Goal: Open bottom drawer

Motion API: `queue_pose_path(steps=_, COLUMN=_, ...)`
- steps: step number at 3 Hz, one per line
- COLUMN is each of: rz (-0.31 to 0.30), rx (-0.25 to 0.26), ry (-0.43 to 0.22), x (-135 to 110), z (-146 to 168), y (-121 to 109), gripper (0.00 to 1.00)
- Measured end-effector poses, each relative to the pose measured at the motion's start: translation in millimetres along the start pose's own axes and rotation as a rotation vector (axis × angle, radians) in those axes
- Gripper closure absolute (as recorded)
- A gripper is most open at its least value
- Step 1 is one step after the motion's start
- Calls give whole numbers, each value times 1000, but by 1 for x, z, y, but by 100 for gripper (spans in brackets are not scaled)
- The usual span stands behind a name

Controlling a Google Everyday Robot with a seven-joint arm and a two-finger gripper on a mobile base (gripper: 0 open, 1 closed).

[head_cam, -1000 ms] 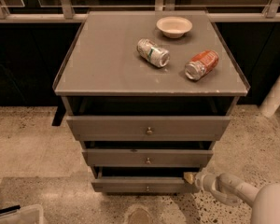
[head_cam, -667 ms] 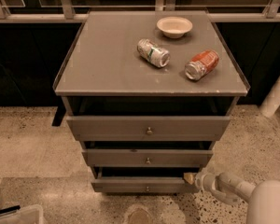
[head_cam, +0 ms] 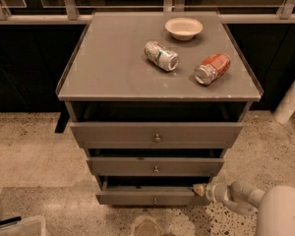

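Note:
The bottom drawer [head_cam: 147,197] is the lowest of three grey drawer fronts, with a small round knob [head_cam: 155,200]. It stands pulled out a little, showing a dark gap above its front. My gripper [head_cam: 200,189] reaches in from the lower right and sits at the drawer front's right end, touching or nearly touching its top corner. The arm [head_cam: 246,196] trails off to the right behind it.
The middle drawer [head_cam: 155,167] and top drawer [head_cam: 156,135] also stand partly out. On the cabinet top [head_cam: 113,63] lie a white bowl [head_cam: 184,28], a silver-green can [head_cam: 161,55] and a red can [head_cam: 213,68]. Speckled floor surrounds the cabinet; a clear bin corner [head_cam: 19,226] sits lower left.

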State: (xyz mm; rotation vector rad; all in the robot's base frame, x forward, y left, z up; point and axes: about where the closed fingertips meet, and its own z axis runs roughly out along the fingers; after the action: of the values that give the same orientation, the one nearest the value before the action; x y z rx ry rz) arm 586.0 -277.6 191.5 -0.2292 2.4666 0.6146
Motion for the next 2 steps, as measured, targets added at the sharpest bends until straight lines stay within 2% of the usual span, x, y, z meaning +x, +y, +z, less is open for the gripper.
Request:
queue_pose_path(steps=1, rz=12, rx=-73, ry=38, x=17, z=-10, y=13, gripper=100)
queue_pose_path(steps=2, rz=7, rx=-145, ry=61, x=23, z=-11, y=33, gripper=100)
